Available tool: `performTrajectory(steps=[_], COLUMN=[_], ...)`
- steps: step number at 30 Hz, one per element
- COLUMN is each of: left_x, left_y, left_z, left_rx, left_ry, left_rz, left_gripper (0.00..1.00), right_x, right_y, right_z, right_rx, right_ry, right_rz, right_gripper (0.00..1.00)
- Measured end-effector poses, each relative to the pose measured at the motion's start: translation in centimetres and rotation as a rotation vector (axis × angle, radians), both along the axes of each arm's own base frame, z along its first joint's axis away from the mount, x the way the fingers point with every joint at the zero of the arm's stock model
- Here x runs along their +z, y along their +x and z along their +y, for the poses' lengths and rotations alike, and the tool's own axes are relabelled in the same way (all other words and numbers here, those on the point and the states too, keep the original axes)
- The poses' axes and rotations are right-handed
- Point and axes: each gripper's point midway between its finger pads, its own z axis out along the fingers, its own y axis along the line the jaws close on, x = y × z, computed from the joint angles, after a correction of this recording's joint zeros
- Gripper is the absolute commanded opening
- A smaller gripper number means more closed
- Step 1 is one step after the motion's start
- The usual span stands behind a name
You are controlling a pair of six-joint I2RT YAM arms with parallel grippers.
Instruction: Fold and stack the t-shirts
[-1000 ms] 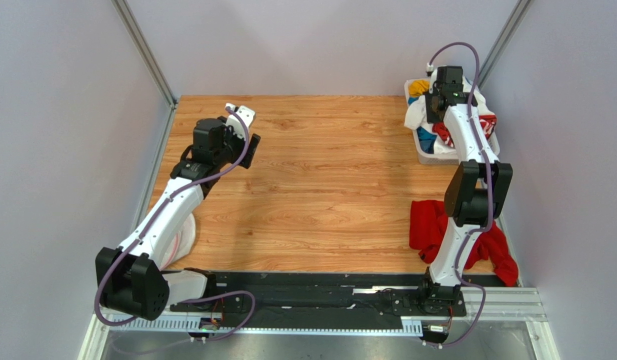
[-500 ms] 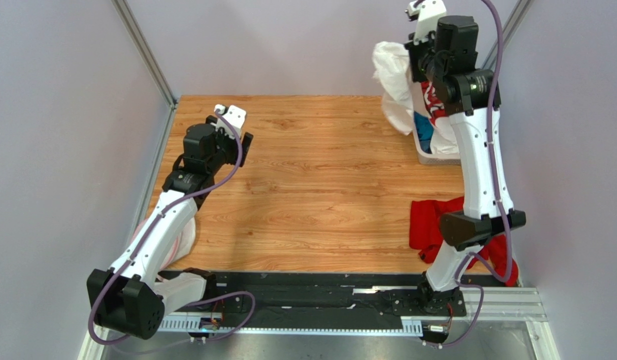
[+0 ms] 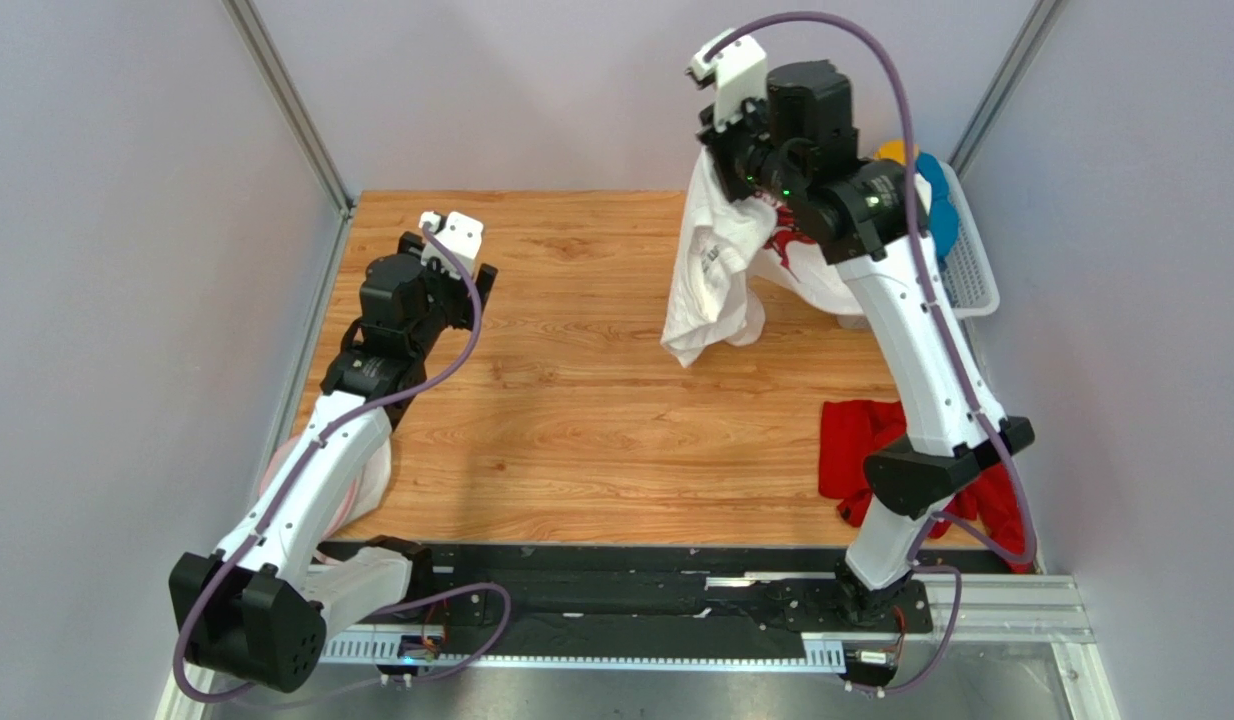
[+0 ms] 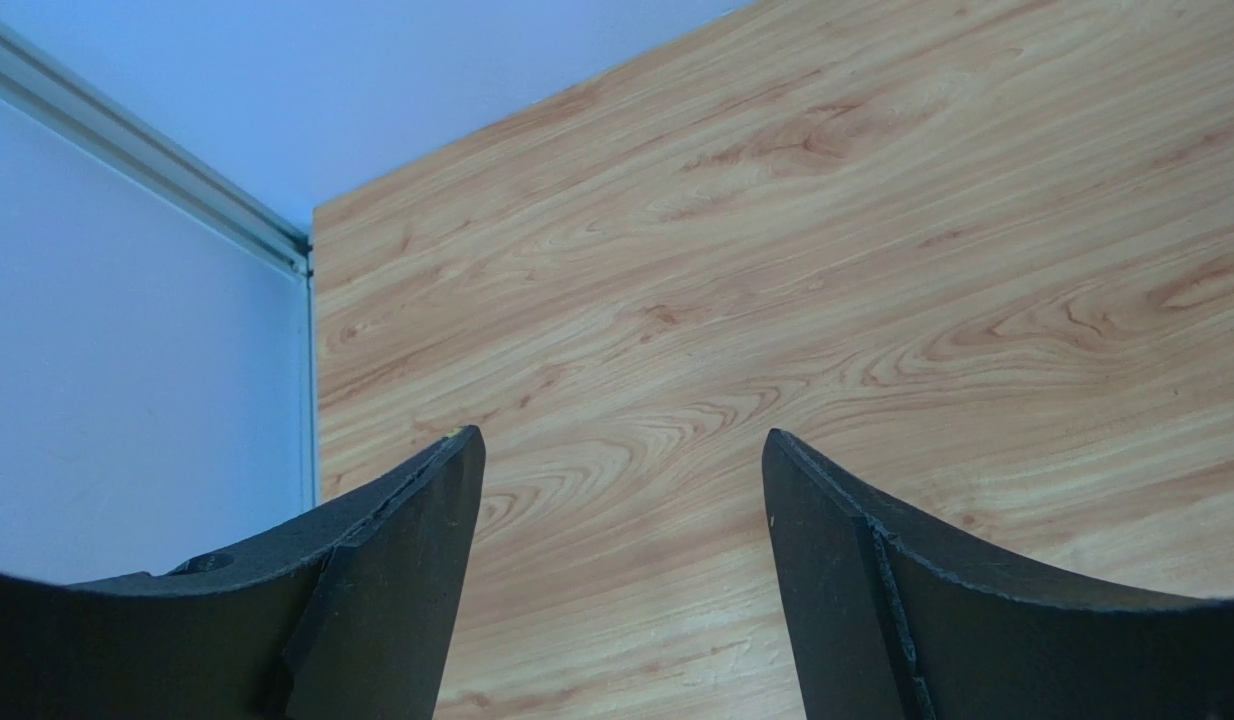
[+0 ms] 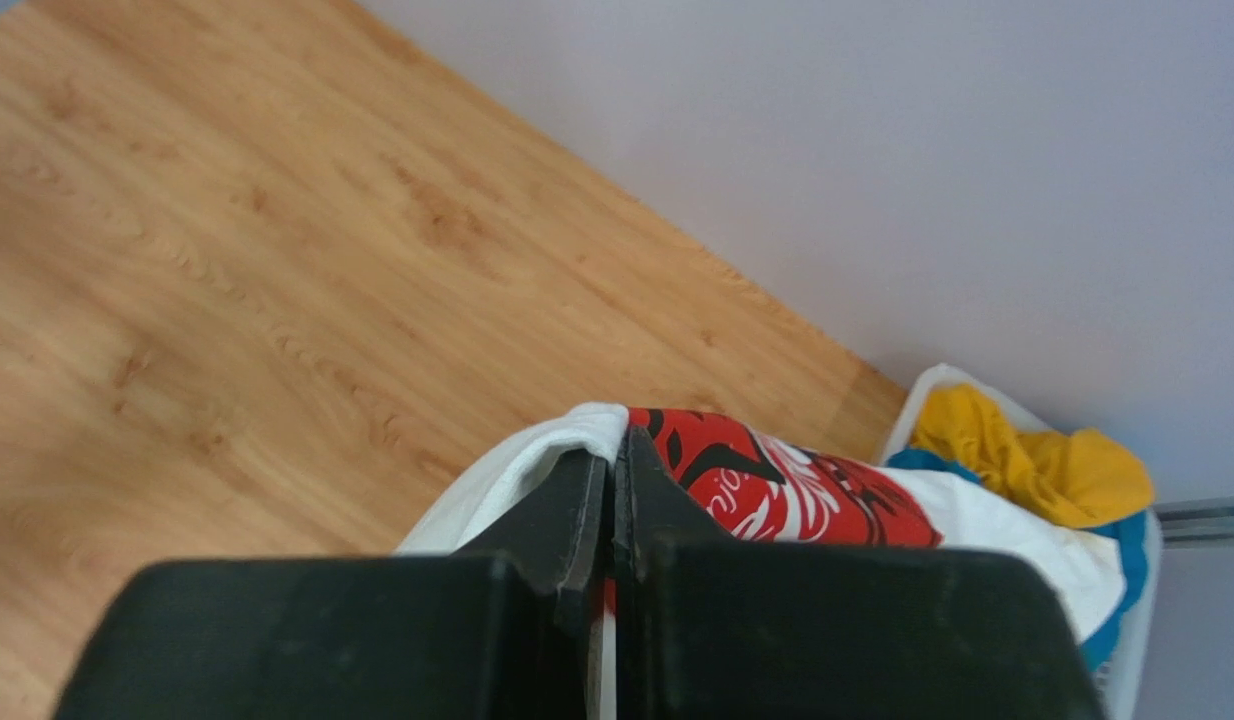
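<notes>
Early stage: nothing folded or stacked yet. Right gripper pinched shut on white shirt, which hangs over far-right table beside basket. Yellow shirt and blue shirt in basket. Red shirt crumpled near right. Left gripper wide open, empty, far left.

We noted the table as wood-grain, smooth, faintly satin. White t-shirt: soft matt cloth, creased; red t-shirt likewise. Basket: white plastic lattice. Left gripper fingers: matt black, finely grained.
</notes>
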Motion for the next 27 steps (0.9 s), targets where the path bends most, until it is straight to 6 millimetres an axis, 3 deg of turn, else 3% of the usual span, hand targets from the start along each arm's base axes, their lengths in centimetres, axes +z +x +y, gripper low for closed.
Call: performTrajectory(steps=[5,11,15,21,24,27], left_x=[0.3,0.6,0.6,0.3,0.2,0.3], left_y=[-0.1,-0.5,-0.7,-0.6,-0.6,-0.5], left_z=[0.3,0.8,1.2,2.0,2.3,2.4], left_rx=[0.008,0.030,0.053,0.095,0.110,0.119], left_ry=[0.009,0.012,0.015,0.026,0.030,0.031], left_rz=[-0.010,-0.030,-0.041,-0.050,-0.052,-0.056], left_gripper=[0.77,0.77,0.77,0.77,0.77,0.77], right_x=[-5.2,-9.7,-10.0,-7.2,-6.6,-7.0], right_y=[1.4,3.0,2.4,1.3,1.1,1.5], right_z=[5.2,11.2,15.0,18.8,19.6,19.9], right_rx=[0.082,0.139,0.192,0.253,0.257,0.240], right_ry=[-0.040,-0.088,-0.083,-0.010,0.000,-0.015], right_rz=[0.109,0.146,0.108,0.005,-0.027,-0.048], right_gripper=[0.00,0.00,0.00,0.00,0.10,0.61])
